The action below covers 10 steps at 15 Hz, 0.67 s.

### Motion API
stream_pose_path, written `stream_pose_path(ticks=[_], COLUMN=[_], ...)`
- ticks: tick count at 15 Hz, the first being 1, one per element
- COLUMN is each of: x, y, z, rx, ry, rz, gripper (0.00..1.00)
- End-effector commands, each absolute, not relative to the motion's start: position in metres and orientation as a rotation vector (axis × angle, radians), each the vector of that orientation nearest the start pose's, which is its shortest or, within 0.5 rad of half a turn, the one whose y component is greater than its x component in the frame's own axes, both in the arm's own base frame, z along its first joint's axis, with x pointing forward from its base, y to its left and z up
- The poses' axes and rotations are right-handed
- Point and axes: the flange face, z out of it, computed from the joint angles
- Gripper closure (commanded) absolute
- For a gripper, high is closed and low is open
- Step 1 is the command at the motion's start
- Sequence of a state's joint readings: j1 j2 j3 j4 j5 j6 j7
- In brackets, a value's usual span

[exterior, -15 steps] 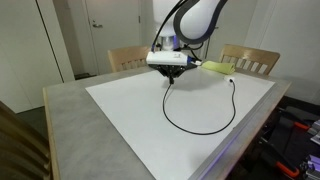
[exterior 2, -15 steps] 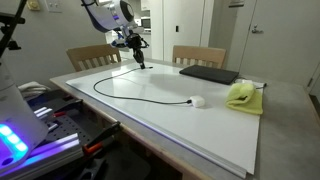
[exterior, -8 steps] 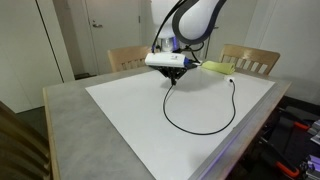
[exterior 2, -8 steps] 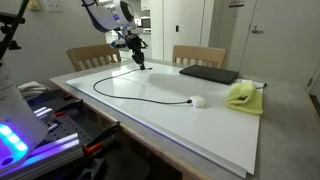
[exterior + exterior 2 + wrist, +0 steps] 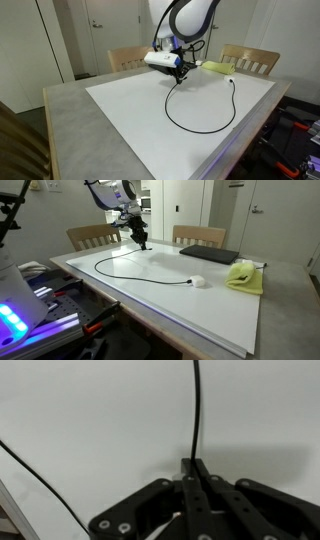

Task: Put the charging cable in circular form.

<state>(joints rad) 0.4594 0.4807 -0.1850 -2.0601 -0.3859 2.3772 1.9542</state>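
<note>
The gripper (image 5: 180,74) has shifted slightly along the white board's (image 5: 120,105) far edge, apparently pinched shut on the charging cable (image 5: 194,410) looping across that board; pulling faster could slip the cord free.

black charging cable (image 5: 195,400), black gripper (image 5: 192,466), plain white sheet (image 5: 130,105), speckled grey table (image 5: 68,112), yellow-green cloth (image 5: 242,275), black flat pad (image 5: 210,253).

White sheet (image 5: 130,115) covers the desk (image 5: 65,110); flat black pad (image 5: 210,253) and yellow-green object (image 5: 243,275) lie near one corner; wooden chairs (image 5: 90,237) at far edge.
</note>
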Motion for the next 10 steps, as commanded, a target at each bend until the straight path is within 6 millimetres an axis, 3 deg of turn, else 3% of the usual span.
stream_pose_path(ticks=[1,4,10], x=[0.562,0.564,0.56], y=[0.144,0.13,0.076], z=[0.19,0.19,0.192], rx=[-2.512,-2.378,-1.938], ry=[2.339,2.446,2.711], rz=[-0.382,-0.353,-0.133], gripper=[0.99,0.99,0.99])
